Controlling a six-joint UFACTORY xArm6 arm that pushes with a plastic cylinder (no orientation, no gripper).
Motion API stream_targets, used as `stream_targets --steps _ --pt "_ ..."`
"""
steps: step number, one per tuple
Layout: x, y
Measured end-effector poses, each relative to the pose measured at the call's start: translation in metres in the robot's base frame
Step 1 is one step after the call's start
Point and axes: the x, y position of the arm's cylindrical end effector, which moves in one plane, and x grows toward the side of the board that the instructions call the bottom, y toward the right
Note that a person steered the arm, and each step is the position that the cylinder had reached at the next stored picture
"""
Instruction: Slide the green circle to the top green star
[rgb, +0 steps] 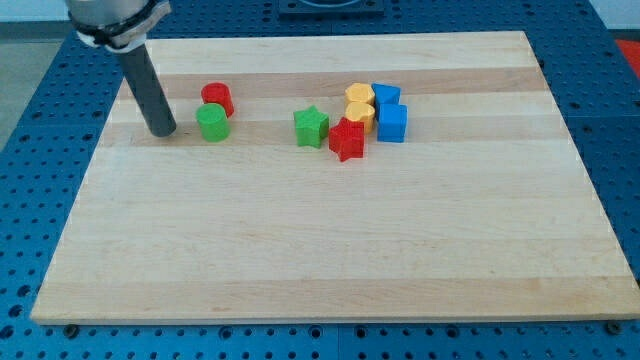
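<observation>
Green circle (212, 122) and green star (311, 127) sit well apart on the wooden board (330, 250), so the slide is judged barely begun, if at all. The circle lies in the upper left part of the board, with a red cylinder (217, 98) touching or just beside it on the side toward the view's top. The star is off to the view's right along roughly the same line, with bare wood between the two.

Only one green star shows, so it is taken as the target. It stands at the left edge of a cluster: a red star (347, 139) just beside it at its lower right, two yellow blocks (359, 104) behind, and two blue blocks (390, 113) at the cluster's right.

What is left is the whole crossing: the circle has to travel rightward until it meets the star, without dragging the red cylinder along.

As for pose, the dark rod leans down from the view's upper left corner, where the arm's pale housing shows. The tip (163, 131) rests on the board just to the left of the circle, near it but with a small gap, not visibly touching. That puts it on the side away from the star, which looks right for a push to the right. The rod carries no jaws, so there is nothing to be apart or together.
</observation>
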Motion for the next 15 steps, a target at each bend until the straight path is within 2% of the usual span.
stream_targets --steps 1,4,5,7,8,9,12,15 --pt "0.008 0.008" --pt "-0.023 0.121" --pt "-0.023 0.130" --pt "-0.014 0.088" --pt "-0.023 0.075" --pt "-0.049 0.075" --pt "-0.049 0.090" --pt "-0.049 0.135"
